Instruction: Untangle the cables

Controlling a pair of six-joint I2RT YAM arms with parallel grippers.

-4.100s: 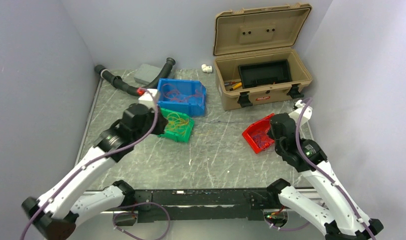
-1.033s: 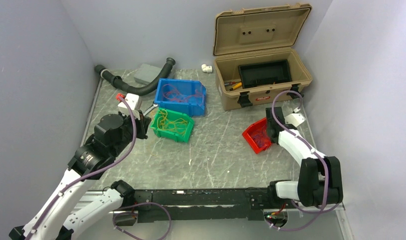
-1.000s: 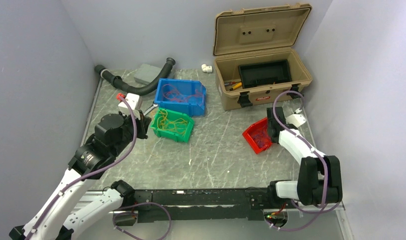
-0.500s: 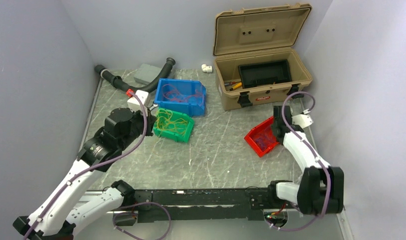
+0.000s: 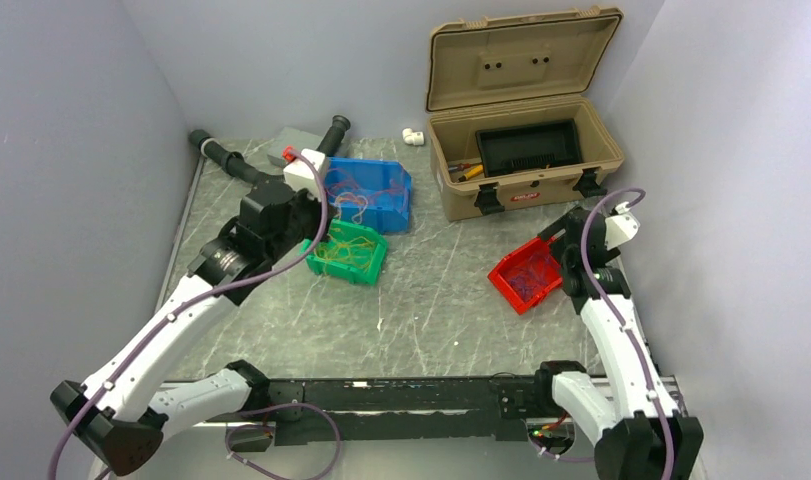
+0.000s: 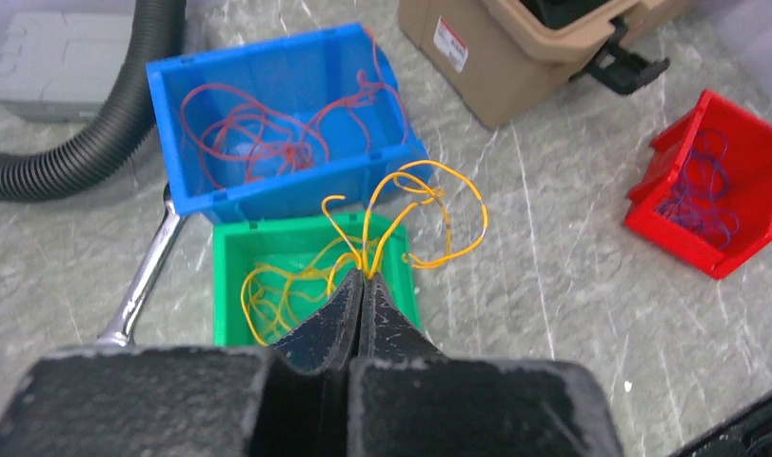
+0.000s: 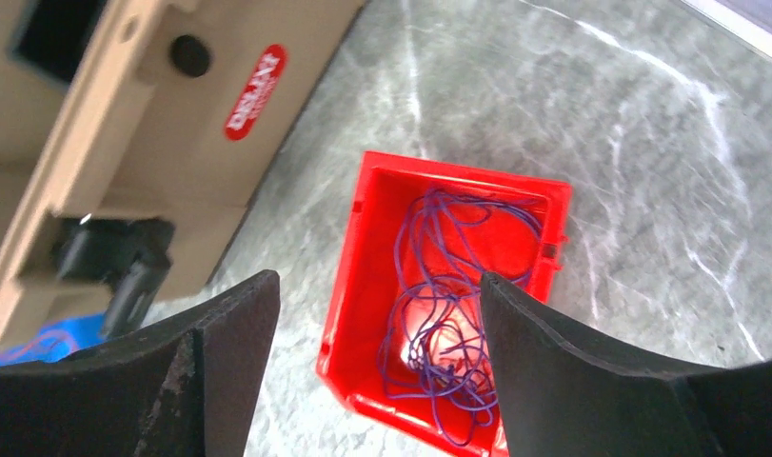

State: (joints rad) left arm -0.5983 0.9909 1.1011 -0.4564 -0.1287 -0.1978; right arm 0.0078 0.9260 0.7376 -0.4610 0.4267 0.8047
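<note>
left gripper [image 6: 363, 286]: its 2 fingers were pressed together, pinching a few yellow strands at the tips, over the green bin.
yellow cables [image 6: 422, 189]: the pinched strands stood up from the fingertips in loose loops that reached past the bin's far right corner; other strands trailed from the pinch into the heap in the bin.
green bin [image 6: 287, 233]: on the table just in front of the blue bin, their walls touching or nearly so.
blue bin [image 6: 306, 195]: held the red cables [image 6: 258, 143] in a loose tangle, some draped over its right wall.
right gripper [image 7: 377, 286]: jaws stood wide apart with nothing between them, hovering above the red bin.
red bin [image 7: 358, 257]: on the table near the tan case, well apart from the other 2 bins.
purple cables [image 7: 439, 314]: a bundled tangle lying inside the red bin.
tan case [image 5: 521, 195]: at the far right of the table, lid up.
black hose [image 6: 106, 133]: curved along the left of the blue bin, next to a grey block [image 6: 53, 52].
wrench [image 6: 148, 276]: flat on the table [image 5: 431, 290], left of the green bin.
</note>
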